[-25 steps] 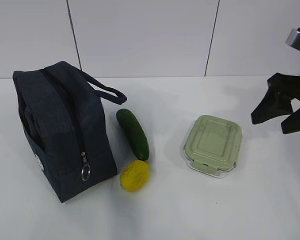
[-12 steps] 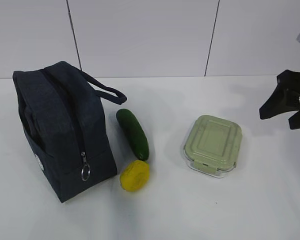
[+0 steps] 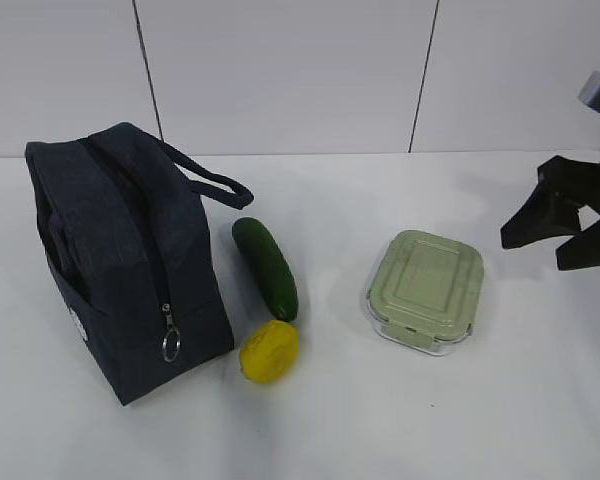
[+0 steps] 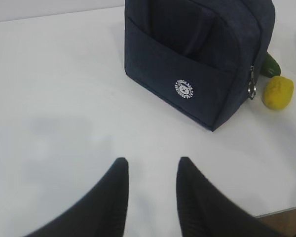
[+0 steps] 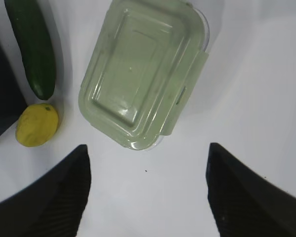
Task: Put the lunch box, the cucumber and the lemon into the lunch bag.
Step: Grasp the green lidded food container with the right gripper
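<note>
The navy lunch bag point(image 3: 125, 265) stands at the left with its zipper ring point(image 3: 171, 345) hanging down its near corner. Right of it lie the dark green cucumber point(image 3: 266, 267) and, nearer the front, the yellow lemon point(image 3: 269, 350). The lunch box point(image 3: 426, 288), pale green lid up, rests right of centre. My right gripper point(image 3: 542, 240) hovers open to the right of the lunch box, which fills the upper right wrist view point(image 5: 143, 74) beyond the spread fingertips point(image 5: 81, 168). My left gripper point(image 4: 151, 165) is open over bare table, short of the bag point(image 4: 202, 54).
A white tabletop point(image 3: 360, 420) meets a white tiled wall behind. In the left wrist view the table's near edge point(image 4: 281, 217) shows at the lower right. The bag's strap handle point(image 3: 215, 180) loops out toward the cucumber.
My right gripper drew back to the right and up half a second ago, then came left and down again toward the lunch box. The objects and the bag have stayed put.
</note>
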You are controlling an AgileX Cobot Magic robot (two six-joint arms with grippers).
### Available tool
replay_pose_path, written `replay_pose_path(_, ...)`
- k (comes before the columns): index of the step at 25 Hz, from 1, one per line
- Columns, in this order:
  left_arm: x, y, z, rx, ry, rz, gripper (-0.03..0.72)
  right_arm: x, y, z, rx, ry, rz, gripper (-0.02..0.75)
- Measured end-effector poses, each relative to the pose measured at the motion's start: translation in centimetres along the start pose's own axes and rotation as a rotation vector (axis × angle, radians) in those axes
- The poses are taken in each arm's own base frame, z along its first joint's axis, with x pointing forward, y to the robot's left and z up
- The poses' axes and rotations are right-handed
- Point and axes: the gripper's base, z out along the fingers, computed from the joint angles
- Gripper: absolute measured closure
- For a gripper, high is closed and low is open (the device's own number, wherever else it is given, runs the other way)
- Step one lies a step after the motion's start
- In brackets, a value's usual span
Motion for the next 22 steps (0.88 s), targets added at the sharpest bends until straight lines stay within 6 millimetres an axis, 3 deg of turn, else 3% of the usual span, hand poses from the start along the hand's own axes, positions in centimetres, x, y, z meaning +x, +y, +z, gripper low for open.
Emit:
replay_pose_path(15, -0.2, 0.1, 0.4, 0.001, 0.025, -0.018, 0.44, -0.7, -1.0, 2.1, 0.003, -0.029, 0.059, 0.186)
replay_pose_path(22, -0.6, 0.2, 0.9, 0.0, 0.056, -0.1, 0.389, -0.1, -1.6, 3.7, -0.021, -0.005, 0.087, 0.186)
